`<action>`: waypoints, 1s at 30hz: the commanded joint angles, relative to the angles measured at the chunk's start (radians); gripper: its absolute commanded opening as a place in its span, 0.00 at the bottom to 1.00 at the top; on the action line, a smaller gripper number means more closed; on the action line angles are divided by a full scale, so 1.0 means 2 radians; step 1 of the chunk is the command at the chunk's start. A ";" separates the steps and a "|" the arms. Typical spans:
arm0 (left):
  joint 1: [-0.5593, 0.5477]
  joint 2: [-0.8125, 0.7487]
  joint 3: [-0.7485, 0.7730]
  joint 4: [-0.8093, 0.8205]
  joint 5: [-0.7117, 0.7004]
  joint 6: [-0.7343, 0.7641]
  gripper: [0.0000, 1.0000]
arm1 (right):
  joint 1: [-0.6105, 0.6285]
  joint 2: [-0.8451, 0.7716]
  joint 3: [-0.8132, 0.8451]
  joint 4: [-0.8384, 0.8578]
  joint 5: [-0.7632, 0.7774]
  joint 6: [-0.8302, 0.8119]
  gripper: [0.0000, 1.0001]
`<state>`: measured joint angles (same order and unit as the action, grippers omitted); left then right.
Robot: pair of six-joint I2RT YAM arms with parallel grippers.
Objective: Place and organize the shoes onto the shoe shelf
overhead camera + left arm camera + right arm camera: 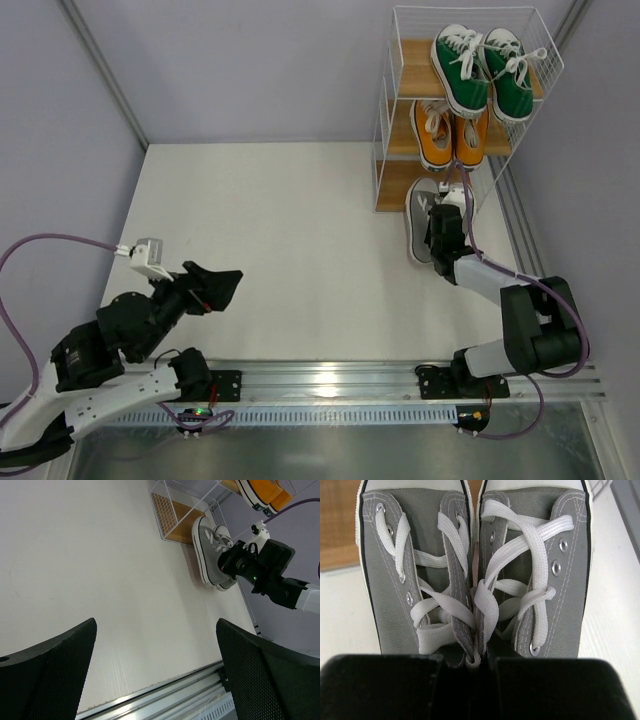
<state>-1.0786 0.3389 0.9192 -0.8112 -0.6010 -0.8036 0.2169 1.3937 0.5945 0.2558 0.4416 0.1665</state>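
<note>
Centre right: right pincer (472, 662) closed on the inner edges of the grey pair (418, 215), toes at the shoe shelf (385, 140) bottom board. The green pair (480, 65) is on top, the orange pair (450, 135) in the middle. Lower left: left pincer (218, 285) fully open, empty.

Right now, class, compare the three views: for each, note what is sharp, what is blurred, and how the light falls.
Top external: even, soft light, everything sharp, a bright sheen on the metal rail. Left wrist: the grey shoes read crisp, its own jaws loom dark up close. Right wrist: laces sharp, the jaws at the bottom a blurred black mass.
</note>
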 commanded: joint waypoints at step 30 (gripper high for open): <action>-0.001 0.041 -0.012 0.055 -0.035 0.004 1.00 | -0.038 0.127 0.182 0.088 -0.060 -0.013 0.64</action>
<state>-1.0786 0.4377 0.9009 -0.7483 -0.6510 -0.8001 0.1467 1.7222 0.9379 0.3027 0.2928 0.1196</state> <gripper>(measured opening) 0.996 0.619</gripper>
